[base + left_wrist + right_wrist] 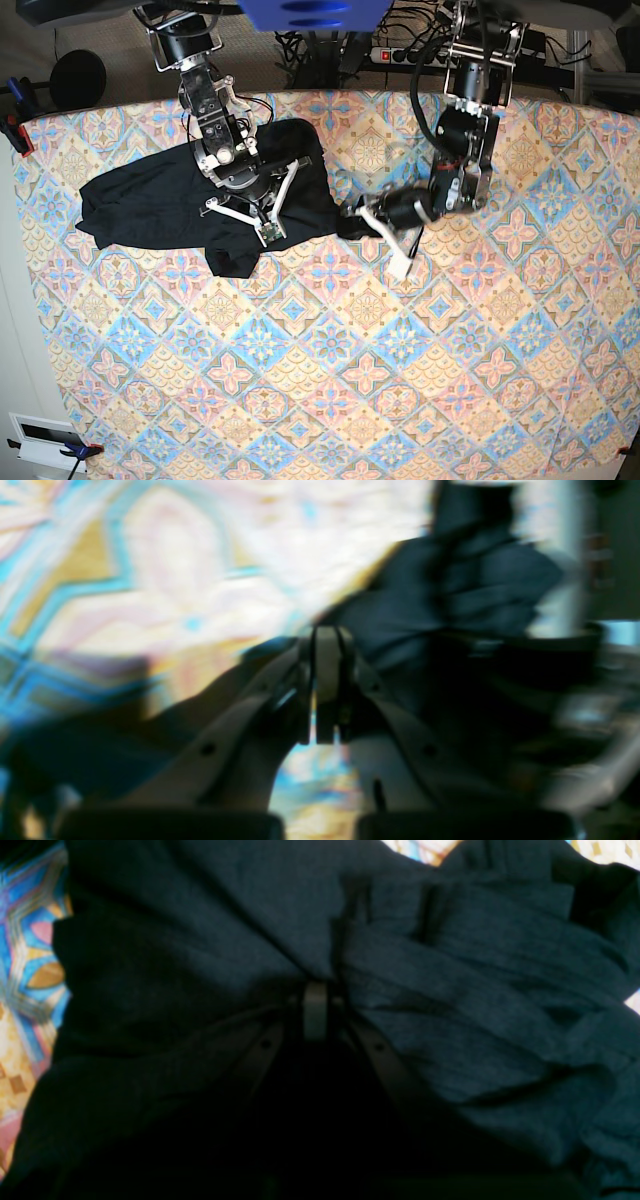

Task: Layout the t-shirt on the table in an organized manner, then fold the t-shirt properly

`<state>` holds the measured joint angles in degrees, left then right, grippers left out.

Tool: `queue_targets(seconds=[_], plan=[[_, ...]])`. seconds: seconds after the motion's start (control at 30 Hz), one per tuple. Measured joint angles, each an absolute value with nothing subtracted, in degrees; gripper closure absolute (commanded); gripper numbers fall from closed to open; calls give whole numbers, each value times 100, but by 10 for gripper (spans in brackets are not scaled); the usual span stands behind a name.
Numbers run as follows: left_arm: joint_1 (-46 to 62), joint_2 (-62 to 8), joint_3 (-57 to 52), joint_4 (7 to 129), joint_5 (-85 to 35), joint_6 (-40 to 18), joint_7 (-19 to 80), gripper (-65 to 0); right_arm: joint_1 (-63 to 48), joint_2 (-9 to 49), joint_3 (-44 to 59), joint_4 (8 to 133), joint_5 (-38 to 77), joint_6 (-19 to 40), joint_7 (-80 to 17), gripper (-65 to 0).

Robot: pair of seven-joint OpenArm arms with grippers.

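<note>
Left end effector was fully closed, its dark fingers pressed together; whether cloth was pinched between them could not be told from the blurred wrist view. Right end effector was also closed, tips buried in the t-shirt. The t-shirt lay crumpled at the far left of the table, one corner stretched rightward toward the left end effector.

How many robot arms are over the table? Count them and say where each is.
2. The right arm reaches onto the t-shirt at upper left; the left arm hangs by the shirt's right edge, upper centre.
</note>
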<state>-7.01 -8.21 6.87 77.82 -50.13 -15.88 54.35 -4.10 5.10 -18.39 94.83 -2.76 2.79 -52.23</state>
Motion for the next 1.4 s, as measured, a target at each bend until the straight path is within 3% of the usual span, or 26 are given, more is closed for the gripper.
queue_targets(seconds=[0.23,0.47,1.13,1.4], plan=[[-1470,-569,1553,7701,-5647,-1605,5520,0,-410,510,-1844,9483,-270,279,-5225,0],[-1719,-189,2152,6473,-5505,-1544,5358,0,-410,508,-1841,9483,-266,276,-5218,0],[-1459,-80,2217,6460,-4613,-1566,5229,0,-191,526,-1820,9445,-281,276,-5398,0],[-1389,-19,2206,6543,-3743,-1203,4917,0,-193,545,-1815,9443,-283,274,-5398,0]])
